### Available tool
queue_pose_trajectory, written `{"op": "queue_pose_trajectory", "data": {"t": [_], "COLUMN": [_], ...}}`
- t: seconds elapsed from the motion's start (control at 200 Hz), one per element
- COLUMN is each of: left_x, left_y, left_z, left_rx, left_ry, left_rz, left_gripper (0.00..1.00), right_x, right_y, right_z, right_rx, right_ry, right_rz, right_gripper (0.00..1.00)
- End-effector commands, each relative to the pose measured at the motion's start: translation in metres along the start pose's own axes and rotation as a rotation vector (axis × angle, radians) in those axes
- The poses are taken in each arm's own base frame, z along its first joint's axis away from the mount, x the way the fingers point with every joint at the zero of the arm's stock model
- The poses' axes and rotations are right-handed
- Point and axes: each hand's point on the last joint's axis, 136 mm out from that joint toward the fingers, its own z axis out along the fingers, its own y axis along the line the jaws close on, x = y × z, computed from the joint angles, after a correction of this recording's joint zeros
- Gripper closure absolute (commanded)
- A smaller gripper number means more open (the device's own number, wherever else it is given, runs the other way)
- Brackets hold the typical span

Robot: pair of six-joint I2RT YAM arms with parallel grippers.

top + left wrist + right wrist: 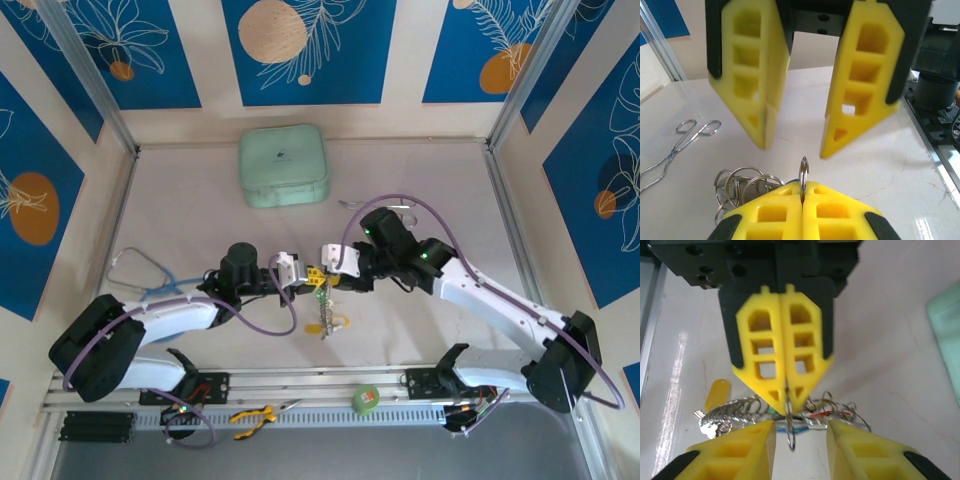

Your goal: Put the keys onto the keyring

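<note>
The keyring (803, 171) is out in the middle of the counter (880, 165), between the two arms. We see it edge-on, a thin silver line standing upright.

Behind the right gripper, the forceps (687, 131) lie flat, well apart from the action and not part of this job.

The left gripper (803, 189) has its yellow jaws pressed together on the hoop's rim. We read that as an anchor, fixing the ring so the other arm has something steady to work against.

Just beside that grip, the keys (715, 424) bunch up on their small rings, with a yellow tag (719, 392) poking out. We can't tell whether every key is already threaded on.

The right gripper (801, 430) faces its partner nose to nose. Its jaws are apart, one on each side of the ring's free edge, and as far as we can see they aren't touching metal. That straddle looks like lining up for a second pinch. The risk, we'd judge, is that the thin hoop twists out of the single grip.
</note>
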Motion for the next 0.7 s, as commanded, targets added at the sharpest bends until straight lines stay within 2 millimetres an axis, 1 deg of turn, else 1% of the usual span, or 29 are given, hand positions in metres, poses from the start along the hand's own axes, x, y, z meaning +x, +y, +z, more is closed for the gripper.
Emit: {"op": "queue_pose_trajectory", "data": {"t": [0.0, 0.1, 0.3, 0.515, 0.695], "left_x": [-0.025, -0.025, -0.026, -0.028, -0.046], "left_y": [-0.006, -0.007, -0.007, -0.006, -0.001], "left_z": [-0.003, -0.003, -0.003, -0.003, -0.005], "left_rx": [0.025, 0.029, 0.032, 0.026, 0.007], "left_ry": [-0.101, -0.108, -0.109, -0.121, -0.187], "left_rz": [0.039, 0.031, 0.027, 0.022, 0.021], "left_gripper": [1.0, 1.0, 1.0, 1.0, 1.0], "right_x": [0.0, 0.006, 0.006, 0.009, 0.008], "right_y": [0.007, 0.009, 0.008, 0.012, 0.017], "right_z": [-0.001, 0.002, 0.005, 0.008, 0.013], "right_rx": [-0.018, -0.024, -0.016, -0.043, -0.055], "right_ry": [-0.077, -0.058, -0.062, -0.04, -0.023], "right_rz": [0.039, 0.057, 0.058, 0.056, 0.039], "right_gripper": [0.68, 0.71, 0.77, 1.0, 1.0]}}
